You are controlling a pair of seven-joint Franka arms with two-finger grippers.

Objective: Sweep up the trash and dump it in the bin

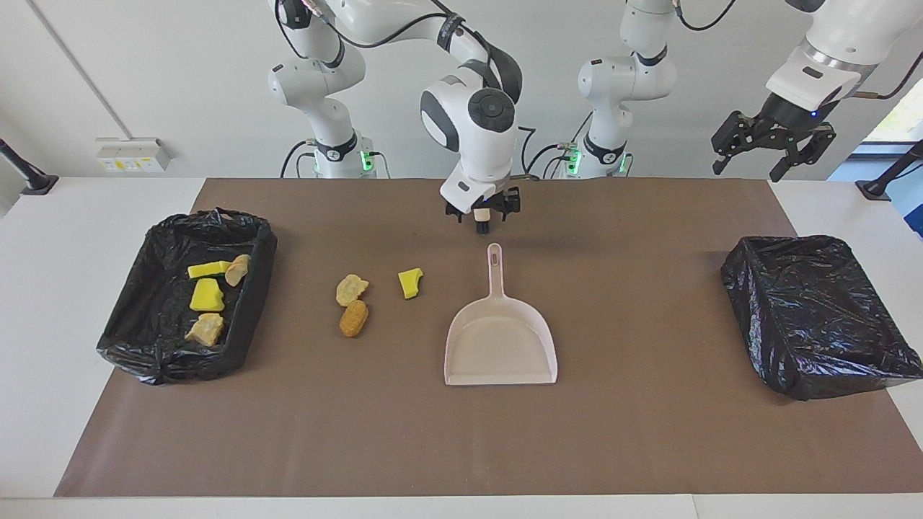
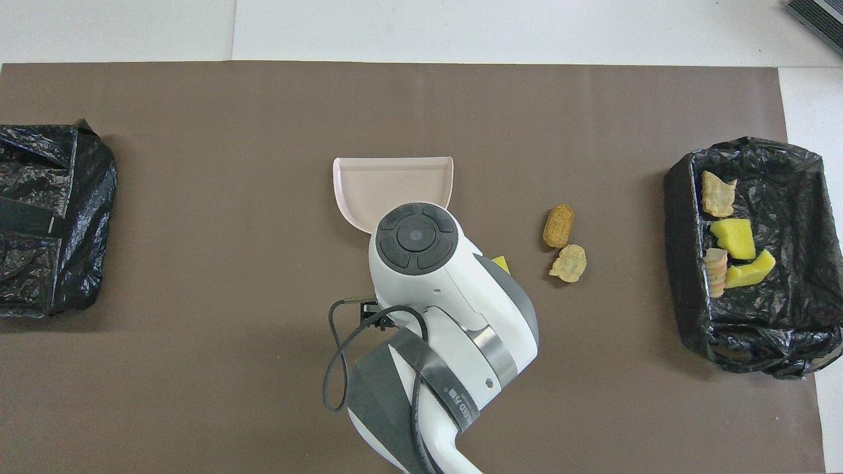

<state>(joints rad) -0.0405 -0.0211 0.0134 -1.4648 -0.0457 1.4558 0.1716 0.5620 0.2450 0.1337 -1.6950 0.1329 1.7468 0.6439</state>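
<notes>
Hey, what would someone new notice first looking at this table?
A pink dustpan lies mid-mat, with the right gripper open in the air over the mat by its handle tip. Three scraps lie on the mat beside it; four more sit in the black-lined bin at the right arm's end.
</notes>
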